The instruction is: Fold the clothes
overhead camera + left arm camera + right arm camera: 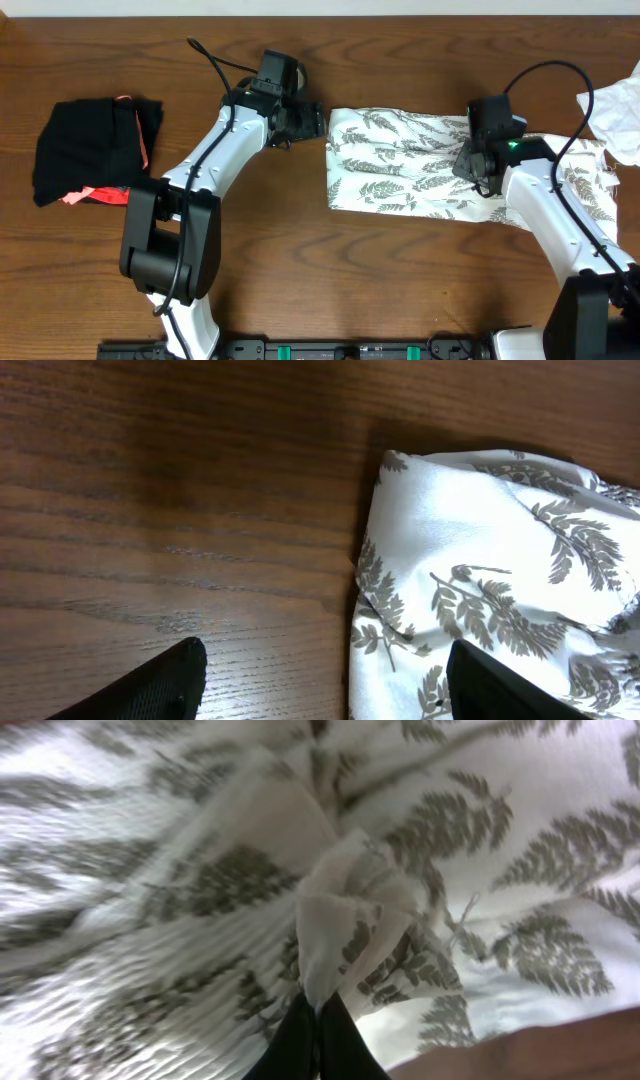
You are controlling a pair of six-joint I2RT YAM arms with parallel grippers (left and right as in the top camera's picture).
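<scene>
**Overhead view.** The dress (400,165) lies on the wooden table (300,260), right of centre. It is gathered into a rough rectangle with its long side running left to right. Its right end passes under the right arm. The left gripper (314,120) sits at the far left corner of the dress, just beside the fabric edge. The right gripper (478,172) is on the right half of the dress. A black bundle (95,150) with pink trim lies well apart, at the left of the table. A white cloth (615,105) lies at the far right, near the right end of the dress.

**Left wrist view.** The left gripper (325,660) is released. Its two black fingers (165,680) stand wide apart with nothing gripped between them. One finger is over bare table (150,480) and the other is over the dress (480,560). The rounded edge of the dress crosses the gap between them. Whether the fingertips touch the surface cannot be told.

**Right wrist view.** The right gripper (318,1030) is clenched on the dress (150,970). Its fingers (300,1045) are pressed together and pinch a small peak of fabric that stands up from the surrounding cloth. Creases spread out from the pinch. The dress fills almost the whole view, and a strip of table (540,1055) shows at one corner. The view is slightly blurred.
</scene>
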